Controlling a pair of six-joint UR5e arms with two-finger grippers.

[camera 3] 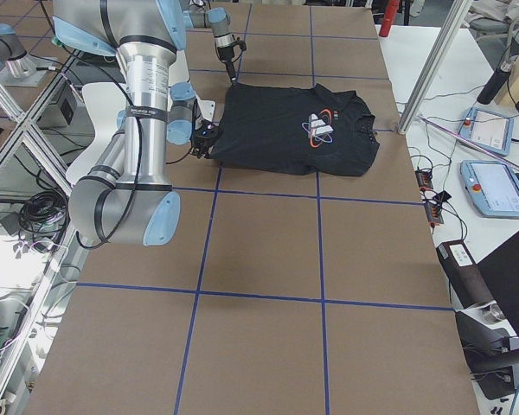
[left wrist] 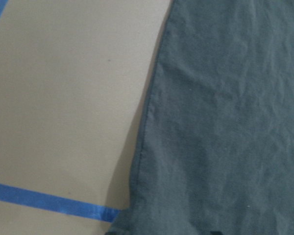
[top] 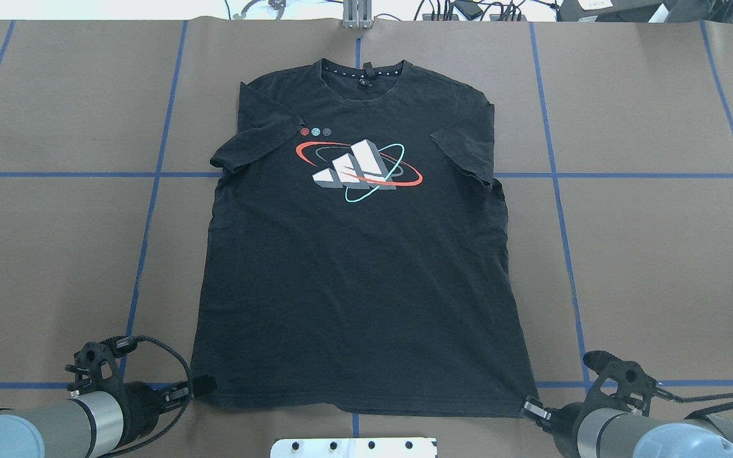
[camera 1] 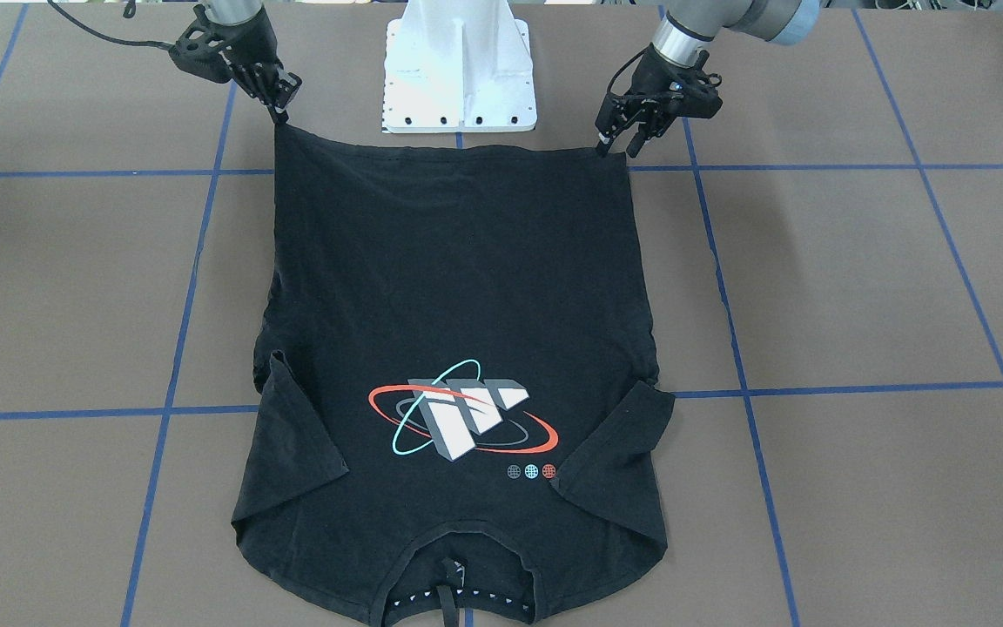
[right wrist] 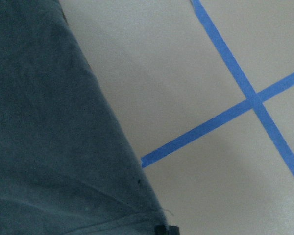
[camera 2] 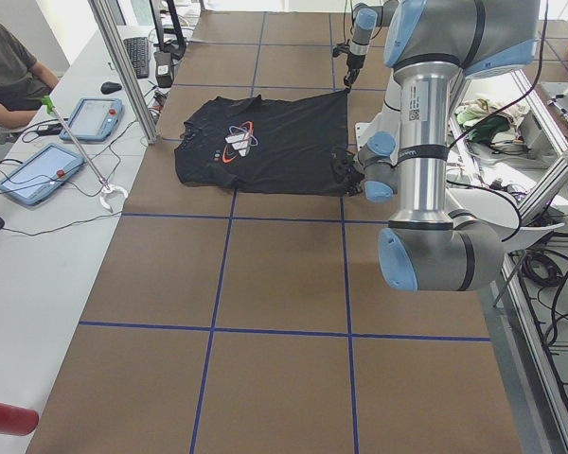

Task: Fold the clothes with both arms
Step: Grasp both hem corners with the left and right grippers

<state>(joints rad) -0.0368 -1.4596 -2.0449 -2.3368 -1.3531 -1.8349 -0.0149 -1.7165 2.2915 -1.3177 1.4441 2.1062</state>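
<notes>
Brown table (camera 1: 858,279) covering, ruled into squares by blue tape lines (camera 1: 815,390), carries a black T-shirt (camera 1: 458,287) spread flat with its chest graphic (camera 1: 462,418) facing up. The collar (camera 1: 467,575) lies at the far side from the robot and the hem (camera 1: 449,152) sits just in front of the white pedestal base (camera 1: 458,70). Both short sleeves (camera 1: 615,453) are tucked inward over the body. The right gripper (camera 1: 279,109) is closed to a point on the hem corner on its side, and the cloth rises in a small peak there. The left gripper (camera 1: 619,144) sits at the other hem corner with its jaws apparently spread, one fingertip touching the fabric edge. Thin cotton like this should be light and limp: it will probably sag between two held points, drag on the table and wrinkle rather than keep a crease. The two hem corners look like the right places to hold, pinched through both layers so the front and back travel together toward the collar.
</notes>
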